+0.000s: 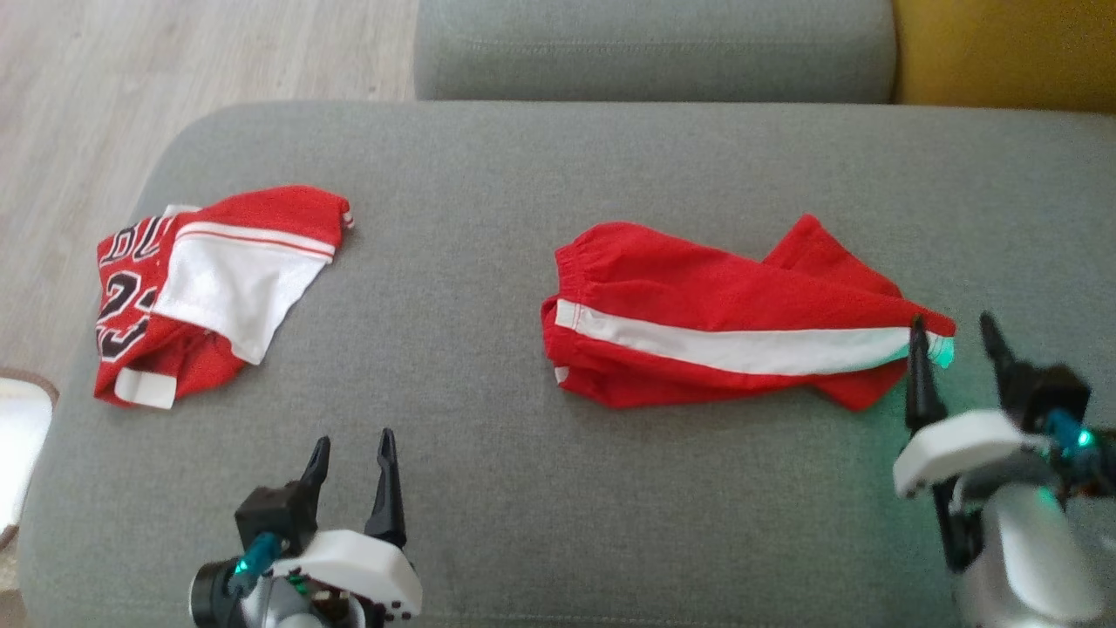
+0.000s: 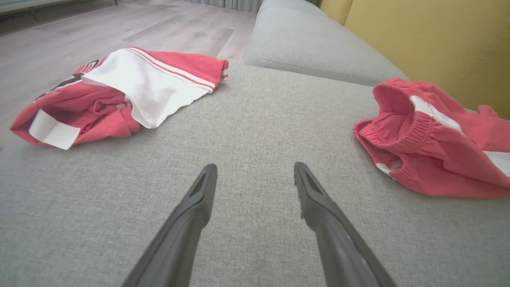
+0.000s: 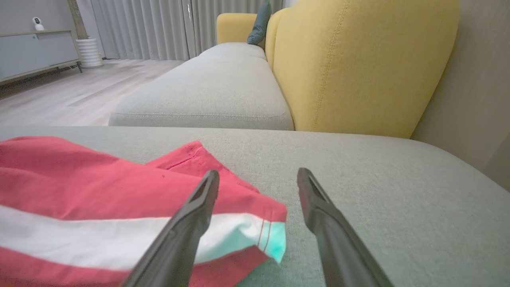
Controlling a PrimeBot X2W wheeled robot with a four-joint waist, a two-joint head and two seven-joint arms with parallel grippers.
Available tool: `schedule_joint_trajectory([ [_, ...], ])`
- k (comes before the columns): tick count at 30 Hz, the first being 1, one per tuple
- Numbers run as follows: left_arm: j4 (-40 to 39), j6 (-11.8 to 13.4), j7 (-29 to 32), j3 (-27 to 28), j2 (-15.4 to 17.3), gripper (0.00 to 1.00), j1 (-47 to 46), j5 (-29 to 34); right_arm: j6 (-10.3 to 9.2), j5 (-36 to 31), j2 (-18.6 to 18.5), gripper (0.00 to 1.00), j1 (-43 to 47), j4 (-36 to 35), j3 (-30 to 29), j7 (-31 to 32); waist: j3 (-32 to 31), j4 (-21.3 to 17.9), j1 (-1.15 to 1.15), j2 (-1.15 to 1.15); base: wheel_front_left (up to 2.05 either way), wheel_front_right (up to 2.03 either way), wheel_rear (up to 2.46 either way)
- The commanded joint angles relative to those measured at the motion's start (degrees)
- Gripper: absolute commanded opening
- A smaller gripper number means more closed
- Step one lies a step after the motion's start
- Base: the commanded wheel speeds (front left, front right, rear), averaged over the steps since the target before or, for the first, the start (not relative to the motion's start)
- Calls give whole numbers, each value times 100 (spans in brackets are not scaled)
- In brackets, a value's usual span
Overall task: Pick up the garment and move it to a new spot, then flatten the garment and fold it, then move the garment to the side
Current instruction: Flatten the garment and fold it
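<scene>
Red shorts [image 1: 697, 305] with a white side stripe lie rumpled on the grey sofa seat [image 1: 453, 218], right of centre. The right hand [image 1: 950, 321] is spread open at their leg hem, gripping nothing. The left hand [image 1: 355, 438], also open, hovers over bare cushion. A red-and-white basketball jersey [image 1: 218, 279] lies well apart at the left.

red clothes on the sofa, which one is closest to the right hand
The red garment with the long white stripe: its end lies right at the open right hand. The lettered jersey lies far off to the left.
</scene>
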Motion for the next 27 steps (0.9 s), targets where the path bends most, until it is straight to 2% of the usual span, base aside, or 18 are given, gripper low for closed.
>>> schedule_joint_trajectory([
  [1, -208, 33, -35, 247, 15, 100, -101, 111, 42, 113, 10, 100, 70, -298, 270, -54, -101, -24, 0, 0, 0, 0, 0],
  [9, -245, 17, -35, 383, 15, 100, 34, 432, 42, 710, 43, 100, 763, -653, 977, -54, -264, -75, 0, 0, 0, 0, 0],
  [17, -210, -62, -35, 313, 15, 100, -17, 359, 42, 944, 45, 100, 882, -744, 1289, -54, -243, -193, 0, 0, 0, 0, 0],
  [22, -253, -254, -35, 101, 15, 100, -410, 55, 42, 996, 45, 100, 803, -839, 1427, -54, -49, -323, 0, 0, 0, 0, 0],
  [27, -245, -579, -35, -174, 15, 100, -1040, -474, 42, 1062, 45, 100, 688, -935, 1638, -54, 228, -536, 0, 0, 0, 0, 0],
])
